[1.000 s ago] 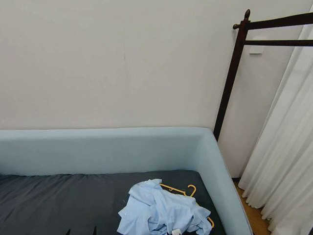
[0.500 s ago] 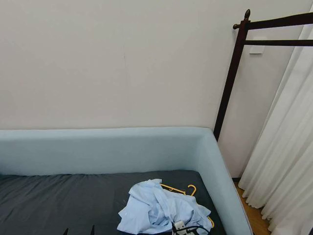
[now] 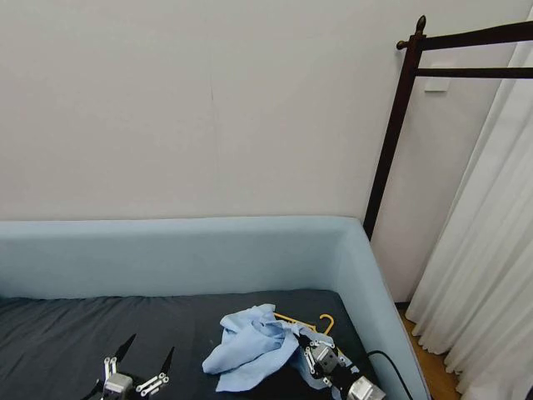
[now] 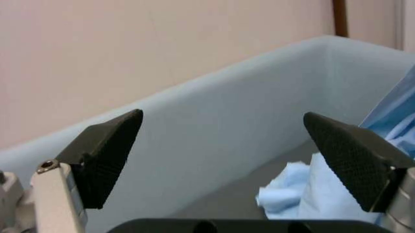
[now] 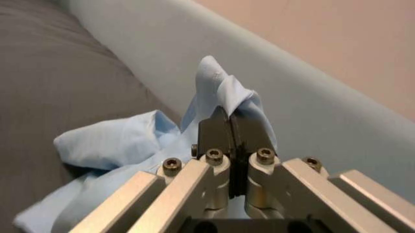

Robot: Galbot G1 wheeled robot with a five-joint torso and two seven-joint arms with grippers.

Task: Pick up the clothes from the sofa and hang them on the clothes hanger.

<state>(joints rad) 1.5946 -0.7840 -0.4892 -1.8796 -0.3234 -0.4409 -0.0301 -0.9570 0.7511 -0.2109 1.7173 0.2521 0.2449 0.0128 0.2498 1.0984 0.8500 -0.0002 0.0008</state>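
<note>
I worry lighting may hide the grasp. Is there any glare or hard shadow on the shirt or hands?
Head view: soft, even light on the shirt and sofa, no glare. Right wrist view: the right hand, shut on the shirt, is evenly lit. Left wrist view: the open left hand has dark pads against the pale sofa.

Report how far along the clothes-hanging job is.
Done: the right gripper is shut on a fold of the blue shirt. In hand: the pick-up; most of it lies bunched on the sofa seat over a yellow hanger. The left gripper hovers open nearby. Left: carrying the shirt to the dark wooden rack and hanging it.
</note>
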